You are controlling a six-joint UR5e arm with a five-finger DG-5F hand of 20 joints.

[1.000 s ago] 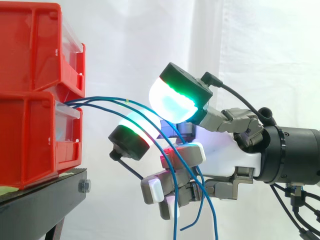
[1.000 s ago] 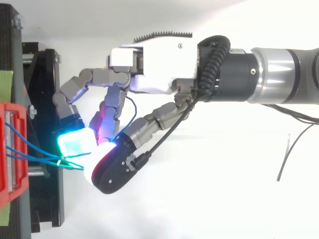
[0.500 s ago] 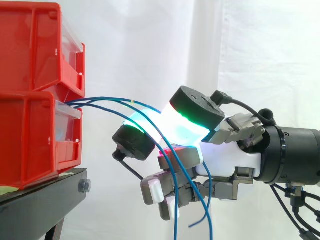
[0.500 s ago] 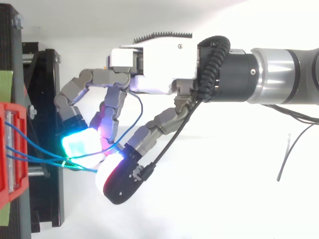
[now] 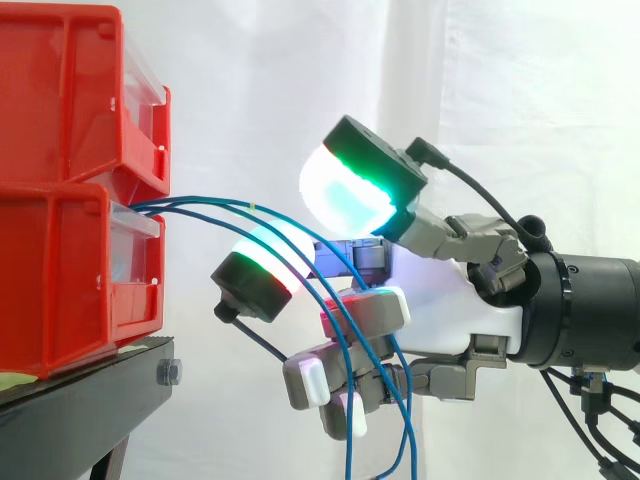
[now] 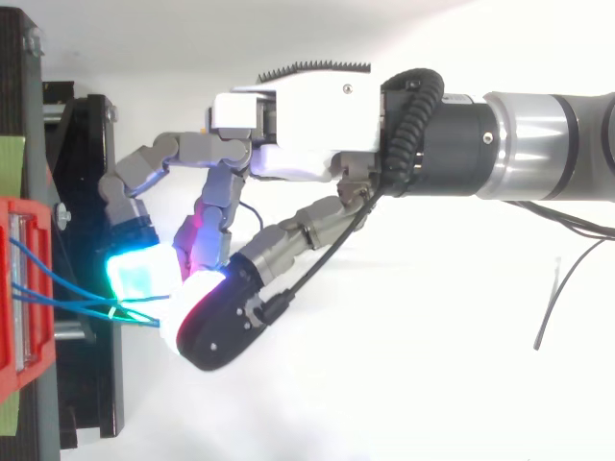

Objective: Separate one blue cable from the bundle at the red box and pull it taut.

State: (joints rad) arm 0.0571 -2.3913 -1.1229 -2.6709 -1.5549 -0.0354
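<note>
White curtain (image 5: 300, 80) right across the back, and at the left of the side view two red bins sit stacked on the black stand (image 5: 90, 400): the upper red bin (image 5: 60, 90) on top of the lower red bin (image 5: 60, 280). Out of the front of that lower bin come the blue cables (image 5: 210, 203), several of them close together, leaving almost level, then arcing over to the right and dropping away through the hand (image 5: 450, 300). They sag all the way, loose ends hanging down past the bottom edge, so nothing is taut and no single cable stands clear of the others.

Now the hand, reaching in from the right, well clear of the bins. Its fingers are bent but spread. The upper pad (image 5: 345, 195), big and glowing green over white, is lifted high; the lower pad (image 5: 262, 262), green-rimmed, sits down and to the left of it. There is open space between the two and the cables run through that gap, unpinched. Further down they drape across the shorter fingers (image 5: 365, 310), one of them glowing magenta, which curl loosely beneath.

From above, the hand (image 6: 298, 125) points left toward the lower red bin (image 6: 19, 279), a cyan pad (image 6: 142, 274) just beside the cables (image 6: 58, 288) where they cross over the stand
</note>
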